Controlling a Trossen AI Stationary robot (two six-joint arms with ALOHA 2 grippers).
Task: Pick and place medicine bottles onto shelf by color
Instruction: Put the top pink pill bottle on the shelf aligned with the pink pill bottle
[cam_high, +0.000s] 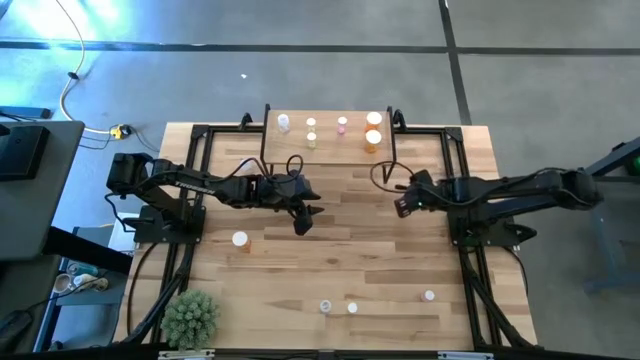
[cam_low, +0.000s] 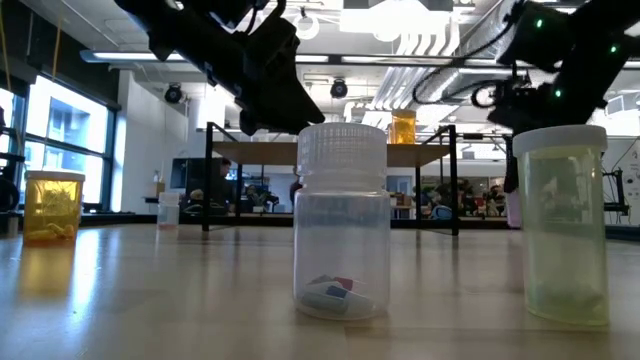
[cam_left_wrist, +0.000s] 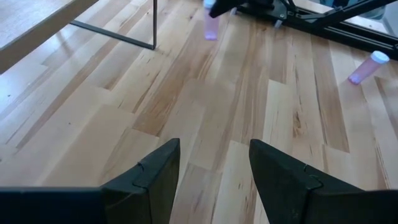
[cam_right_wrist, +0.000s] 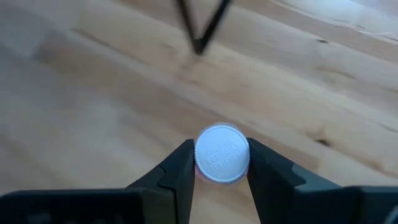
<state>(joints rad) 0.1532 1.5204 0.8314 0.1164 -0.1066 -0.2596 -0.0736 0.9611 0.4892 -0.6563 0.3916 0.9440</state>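
Over the light wooden plank table (cam_high: 340, 270), the small pink-tinted white-capped bottle (cam_right_wrist: 222, 154) is pinched at its cap by the right gripper (cam_right_wrist: 219, 163), at five o'clock from the low wooden black-legged shelf (cam_high: 330, 140), and is already lifted and should probably be carried to the pink row, while the left gripper (cam_left_wrist: 214, 165) is held spread and empty near the table's centre.

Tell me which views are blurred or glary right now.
Right wrist view: tabletop smeared, the white-capped bottle between the right gripper fingers stays sharp. Low view: bright ceiling lights and windows, near clear bottle sharp. High view: bright glare on the floor at top left. Left wrist view: no strong glare.
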